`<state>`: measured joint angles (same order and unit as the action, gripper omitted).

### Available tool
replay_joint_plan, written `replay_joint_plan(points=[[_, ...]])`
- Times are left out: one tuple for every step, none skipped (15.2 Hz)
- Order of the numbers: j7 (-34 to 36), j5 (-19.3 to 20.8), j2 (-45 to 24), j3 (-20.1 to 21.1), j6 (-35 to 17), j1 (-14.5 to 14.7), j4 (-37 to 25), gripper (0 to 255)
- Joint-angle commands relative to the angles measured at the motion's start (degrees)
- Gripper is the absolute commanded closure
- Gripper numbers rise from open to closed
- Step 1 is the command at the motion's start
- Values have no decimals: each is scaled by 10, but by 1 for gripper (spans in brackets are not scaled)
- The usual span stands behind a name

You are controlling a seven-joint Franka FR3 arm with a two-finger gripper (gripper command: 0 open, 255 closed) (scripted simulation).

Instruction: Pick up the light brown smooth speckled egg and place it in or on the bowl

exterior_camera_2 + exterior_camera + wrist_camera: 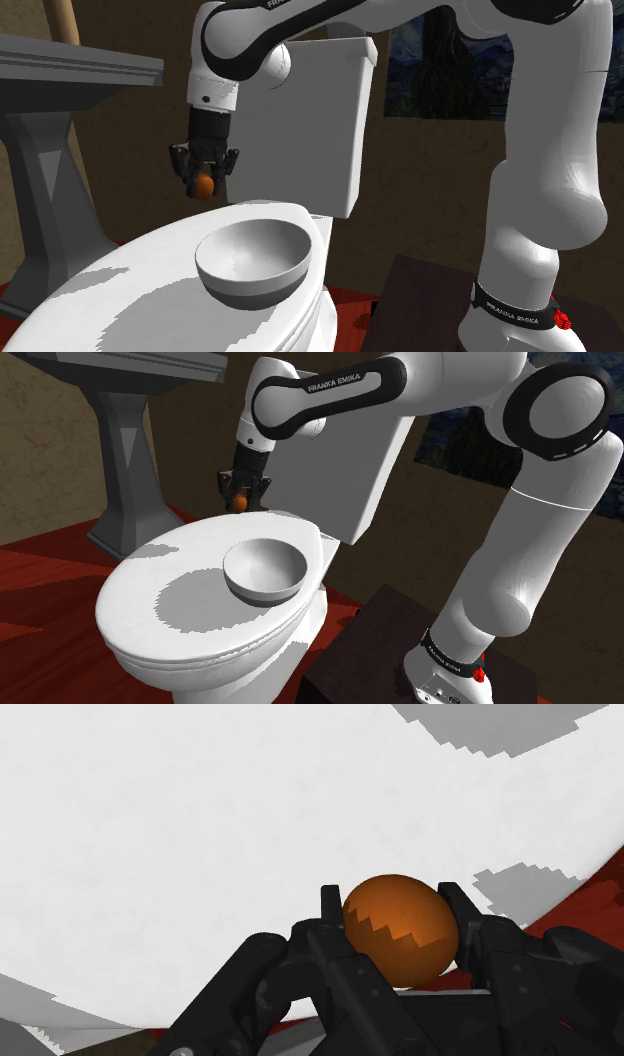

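Observation:
A brown-orange egg (400,929) sits clasped between my black fingers in the wrist view. My gripper (241,500) hangs above the far edge of the white toilet lid (150,592) with the egg (241,502) in it, lifted off the lid. In the second exterior view the gripper (204,184) holds the egg (204,186) up and to the left of the bowl. The grey-white bowl (265,568) stands upright on the lid, nearer the tank than the lid's front; it also shows as the bowl (252,258) in the second exterior view.
The white toilet tank (350,462) rises right behind the bowl. A grey pedestal sink (125,452) stands at the shoulder view's left. The floor (40,582) is red-brown. My dark stand (370,652) is at the lower right.

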<state>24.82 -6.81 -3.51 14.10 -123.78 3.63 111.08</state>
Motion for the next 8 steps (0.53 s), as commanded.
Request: replay_joint_plan(points=[[1, 0, 2, 0, 14, 0, -12, 255], [2, 0, 4, 0, 22, -1, -17, 255], [2, 0, 6, -1, 29, -1, -23, 255], [3, 0, 7, -1, 36, -1, -29, 255], [3, 0, 9, -1, 44, -1, -35, 255], [4, 0, 10, -1, 51, -1, -41, 255], [5, 1, 11, -1, 59, -1, -48, 255], [5, 1, 12, -1, 64, -1, -53, 255]])
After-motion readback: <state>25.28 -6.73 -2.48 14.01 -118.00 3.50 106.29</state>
